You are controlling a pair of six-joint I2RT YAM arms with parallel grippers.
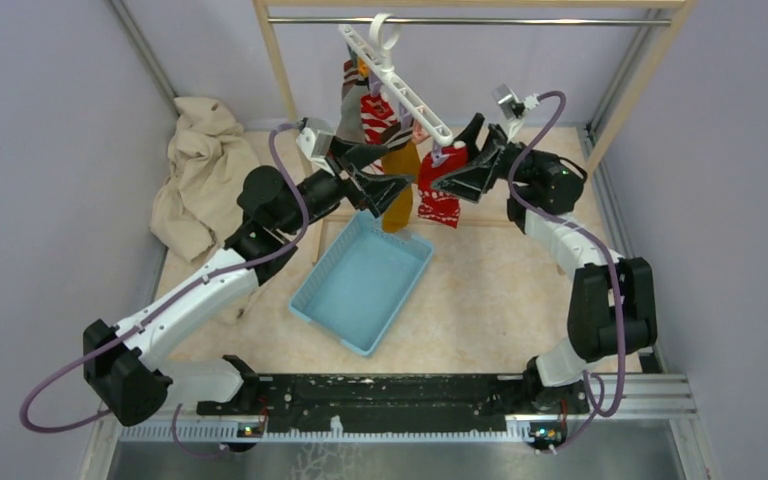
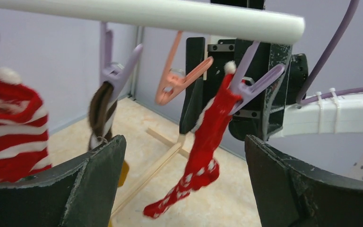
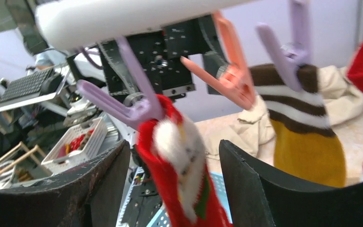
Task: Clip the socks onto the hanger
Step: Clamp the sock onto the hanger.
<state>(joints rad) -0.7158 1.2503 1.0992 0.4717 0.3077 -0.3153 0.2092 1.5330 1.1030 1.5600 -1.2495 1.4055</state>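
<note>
Top external view: both arms are reaching forward and up from the near edge, elbows bent, wrists turned toward each other under the hanger point(image 1: 400, 85). The left gripper point(image 1: 375, 172) is hovering just in front of the mustard sock point(image 1: 397, 212). The right gripper point(image 1: 457, 160) is sitting beside the red sock point(image 1: 440, 190). Both pincers are standing wide apart and gripping nothing.

The hanger is a long white plastic bar that is dangling at a slant by its hook from the metal rail of a wooden rack point(image 1: 278, 70).

In the left wrist view, the red sock point(image 2: 208, 137), knitted with white flecks, is hanging limp from a slim purple peg point(image 2: 250, 82). The orange peg point(image 2: 179, 78) next to it is gaping with nothing in it.

In the right wrist view, the red sock point(image 3: 175, 156) is dangling between the two dark, rough-edged fingers point(image 3: 274, 189), though whether it is touching them is unclear. The mustard sock point(image 3: 307, 151), with a cuff banded brown and white, is hanging from a second purple peg point(image 3: 293, 42).

A red-and-white striped sock point(image 1: 378, 118) is hanging further up the bar. On the table, a shallow light-blue plastic tray point(image 1: 360, 285) is lying below the socks, and a crumpled beige cloth point(image 1: 200, 170) is lying well to the left.
</note>
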